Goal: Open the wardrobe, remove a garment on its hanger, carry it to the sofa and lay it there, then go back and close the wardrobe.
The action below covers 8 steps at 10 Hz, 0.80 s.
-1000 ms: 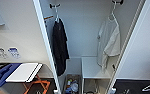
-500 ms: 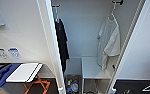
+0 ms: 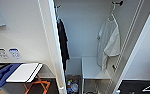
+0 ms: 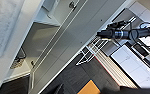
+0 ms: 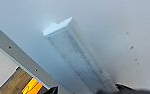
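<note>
Wardrobe [image 3: 91, 30] stands open in the head view, left door [image 3: 52, 47] swung out edge-on toward the camera, right door [image 3: 143, 50] angled out on the other side. Inside, the white T-shirt [image 3: 108, 42] hangs on a thin white hanger [image 3: 112, 13] from a dark hook [image 3: 118, 3] near the top on the right side. Shirt drapes down to just above the white shelf block [image 3: 92, 66] low in the cabinet. A long black garment [image 3: 63, 42] hangs on the left side just behind the left door's edge. Left of the shelf, a bin of small items [image 3: 72, 86] sits on the wardrobe floor.

Outside, left of the wardrobe: a white tray-like board [image 3: 23, 72] on orange folding legs [image 3: 39, 86], touching a blue item [image 3: 2, 73] beside it. Two small labelled wall plates [image 3: 8, 53] above them.

Left wrist view looks along the open wardrobe door panel [image 4: 73, 42] and dark floor [image 4: 73, 75], with a white wire rack [image 4: 89, 50] and a black camera rig [image 4: 121, 32] beyond.

Right wrist view sits close against a white door surface with a raised white handle [image 5: 76, 55]; orange legs and wood floor show at one corner.

Fingers of both grippers: open. No finger is visible near the shirt or hanger, so the shirt's position relative to them can't be given.
</note>
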Available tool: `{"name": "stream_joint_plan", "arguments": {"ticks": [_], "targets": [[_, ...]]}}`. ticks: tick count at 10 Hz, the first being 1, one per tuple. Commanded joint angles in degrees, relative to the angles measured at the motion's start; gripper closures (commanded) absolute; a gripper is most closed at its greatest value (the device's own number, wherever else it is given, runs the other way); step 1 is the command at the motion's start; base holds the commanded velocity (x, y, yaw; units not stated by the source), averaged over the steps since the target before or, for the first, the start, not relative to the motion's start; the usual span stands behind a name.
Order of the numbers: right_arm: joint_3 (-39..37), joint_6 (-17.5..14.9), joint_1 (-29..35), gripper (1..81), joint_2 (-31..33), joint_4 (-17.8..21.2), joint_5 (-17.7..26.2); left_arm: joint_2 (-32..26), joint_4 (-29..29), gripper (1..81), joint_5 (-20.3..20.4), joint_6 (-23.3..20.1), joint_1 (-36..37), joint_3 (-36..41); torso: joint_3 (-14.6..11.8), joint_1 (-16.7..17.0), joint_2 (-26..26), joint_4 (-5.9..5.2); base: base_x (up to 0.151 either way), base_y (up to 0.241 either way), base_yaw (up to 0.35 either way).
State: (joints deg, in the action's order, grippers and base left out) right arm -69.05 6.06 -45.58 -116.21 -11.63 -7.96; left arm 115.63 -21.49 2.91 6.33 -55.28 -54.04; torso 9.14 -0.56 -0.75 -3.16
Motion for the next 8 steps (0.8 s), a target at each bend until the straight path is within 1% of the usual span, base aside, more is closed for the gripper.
{"name": "stream_joint_plan", "arguments": {"ticks": [1, 5, 8], "targets": [[4.0, 1.6, 1.1, 1.0, 3.6, 0.5, 5.1, -2.3, -0.7, 1.0, 2.6, 0.0, 2.2, 1.0, 0.0, 0.0, 0.0, 0.0, 0.0, 0.0, 0.0], [2.9, 1.7, -2.5, 1.0, 7.1, 0.6, 1.2, -1.5, -0.7, 1.0, 7.0, -0.1, -5.2, -6.9, 0.0, 0.1, 0.0, 0.0, 0.0, 0.0, 0.0], [-1.0, 2.4, -5.3, 1.0, 7.5, 0.6, -1.7, 1.8, -0.8, 1.0, 8.7, -0.1, -9.4, -13.0, 0.0, 0.1, -0.1, 0.0, 0.0, 0.0, 0.0]]}}
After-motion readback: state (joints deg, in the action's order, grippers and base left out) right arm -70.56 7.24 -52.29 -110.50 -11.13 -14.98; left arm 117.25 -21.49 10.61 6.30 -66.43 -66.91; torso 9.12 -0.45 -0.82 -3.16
